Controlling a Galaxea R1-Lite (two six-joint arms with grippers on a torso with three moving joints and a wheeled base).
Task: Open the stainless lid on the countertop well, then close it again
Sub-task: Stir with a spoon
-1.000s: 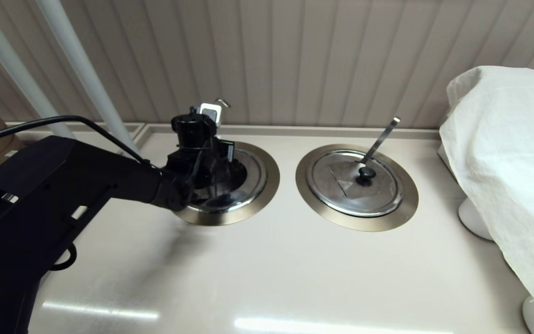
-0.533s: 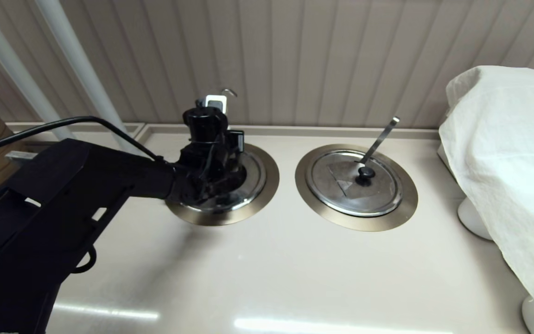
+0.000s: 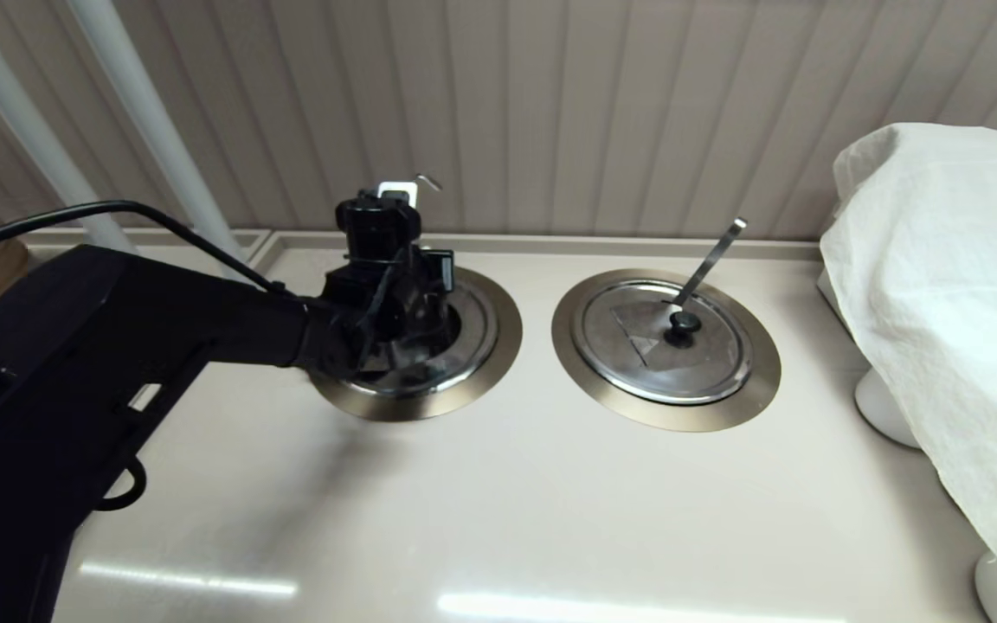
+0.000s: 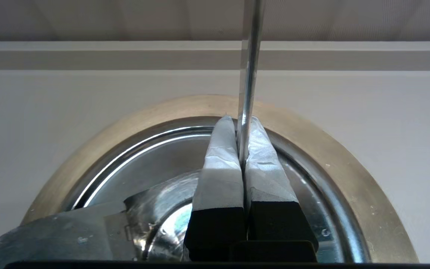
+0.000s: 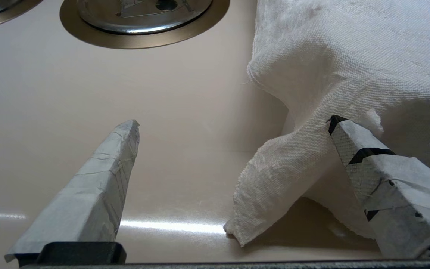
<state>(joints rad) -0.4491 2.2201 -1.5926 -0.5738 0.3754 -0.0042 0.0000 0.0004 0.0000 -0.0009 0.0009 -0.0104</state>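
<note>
The stainless lid (image 3: 474, 330) lies in the left countertop well, whose bronze-grey flange (image 3: 503, 359) rings it. My left gripper (image 4: 242, 125) hangs over the lid's far side, shut, with the straight flat utensil handle (image 4: 250, 56) pinched edge-on between its taped fingertips. The handle's hooked top (image 3: 423, 181) sticks up behind the wrist in the head view. In the left wrist view the shiny lid (image 4: 144, 164) and its wedge flap (image 4: 69, 231) show beside the fingers. The black knob is hidden. My right gripper (image 5: 235, 121) stands open low over the counter at the right.
The twin lid (image 3: 667, 339) with its slanted handle (image 3: 710, 258) sits in the right ring. A white cloth (image 3: 940, 303) drapes something at the right; one corner (image 5: 274, 179) hangs between my right fingers. A wall panel rises just behind the wells.
My left gripper rose and shifted right over the left lid, then settled back slightly left and down. The handle's hooked top moved with it. The right side is unchanged.
</note>
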